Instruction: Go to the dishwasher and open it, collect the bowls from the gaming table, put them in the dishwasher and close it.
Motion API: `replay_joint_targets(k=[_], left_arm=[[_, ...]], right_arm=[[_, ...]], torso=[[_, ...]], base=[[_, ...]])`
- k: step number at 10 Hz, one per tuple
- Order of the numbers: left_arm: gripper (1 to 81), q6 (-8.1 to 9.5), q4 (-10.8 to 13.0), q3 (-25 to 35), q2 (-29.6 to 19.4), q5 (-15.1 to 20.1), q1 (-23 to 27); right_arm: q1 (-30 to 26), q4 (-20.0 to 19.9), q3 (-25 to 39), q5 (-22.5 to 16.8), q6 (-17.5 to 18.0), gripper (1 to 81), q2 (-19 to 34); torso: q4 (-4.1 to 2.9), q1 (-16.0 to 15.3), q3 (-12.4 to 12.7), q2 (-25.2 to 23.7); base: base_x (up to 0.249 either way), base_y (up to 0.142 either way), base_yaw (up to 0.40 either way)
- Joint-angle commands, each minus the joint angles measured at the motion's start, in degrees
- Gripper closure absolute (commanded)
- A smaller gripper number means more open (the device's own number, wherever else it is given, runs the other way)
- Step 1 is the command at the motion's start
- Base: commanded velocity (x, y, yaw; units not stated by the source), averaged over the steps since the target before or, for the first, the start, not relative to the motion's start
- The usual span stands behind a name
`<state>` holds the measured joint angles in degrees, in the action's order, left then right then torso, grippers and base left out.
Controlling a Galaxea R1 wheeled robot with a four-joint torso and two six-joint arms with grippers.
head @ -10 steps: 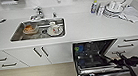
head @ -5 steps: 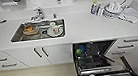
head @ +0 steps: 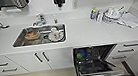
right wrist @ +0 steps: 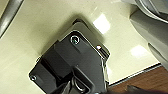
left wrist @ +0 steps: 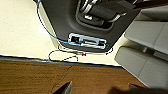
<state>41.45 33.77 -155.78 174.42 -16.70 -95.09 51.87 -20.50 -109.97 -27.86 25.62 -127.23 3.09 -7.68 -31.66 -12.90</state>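
From my head camera I look down on a white kitchen table (head: 89, 33) with a steel sink (head: 40, 35) at about ten o'clock of centre. The dishwasher (head: 98, 62) sits at five o'clock, under the table's edge, its door dropped open and the dark racks showing; a blue and a green bowl (head: 80, 54) sit in the upper rack, toward its left side. A heap of dishes (head: 111, 14) and a cloth (head: 131, 20) lie at two o'clock on the table.

Both arms hang low, wrists aimed at the ground. My left wrist camera looks past dark robot bodywork and a blue cable (left wrist: 47, 30) to cream floor (left wrist: 20, 32) and a wooden strip (left wrist: 37, 77). My right wrist camera shows cream floor (right wrist: 45, 22) beneath a dark mounting plate. I cannot tell whether either claw is open or closed.
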Motion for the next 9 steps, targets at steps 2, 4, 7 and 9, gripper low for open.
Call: replay_joint_targets(k=[2,4,7,9], left_arm=[[1.0,-0.05,-1.86,0.3,0.23,3.34,-2.17],[1.0,0.03,-1.95,0.3,0.23,3.43,-2.08],[1.0,0.04,-2.04,0.3,0.14,3.34,-1.82],[1.0,0.04,-2.04,0.21,0.05,3.34,-1.82]], right_arm=[[3.64,-3.05,-8.32,-2.2,0.13,1.0,-5.78],[5.48,-2.96,-9.46,-2.12,0.04,1.0,-8.5],[5.93,-8.47,-12.34,0.26,0.74,1.0,-11.47],[4.7,-16.36,-19.18,0.35,0.83,1.0,-14.72]], torso=[[0.0,-4.9,0.02,-7.68],[0.0,-7.47,0.04,-11.83],[0.0,-11.39,0.06,-18.1],[0.0,-13.97,0.09,-22.25]], base=[[0.0,0.0,0.0],[0.0,0.0,0.0],[0.0,0.0,0.0],[0.0,0.0,0.0]])
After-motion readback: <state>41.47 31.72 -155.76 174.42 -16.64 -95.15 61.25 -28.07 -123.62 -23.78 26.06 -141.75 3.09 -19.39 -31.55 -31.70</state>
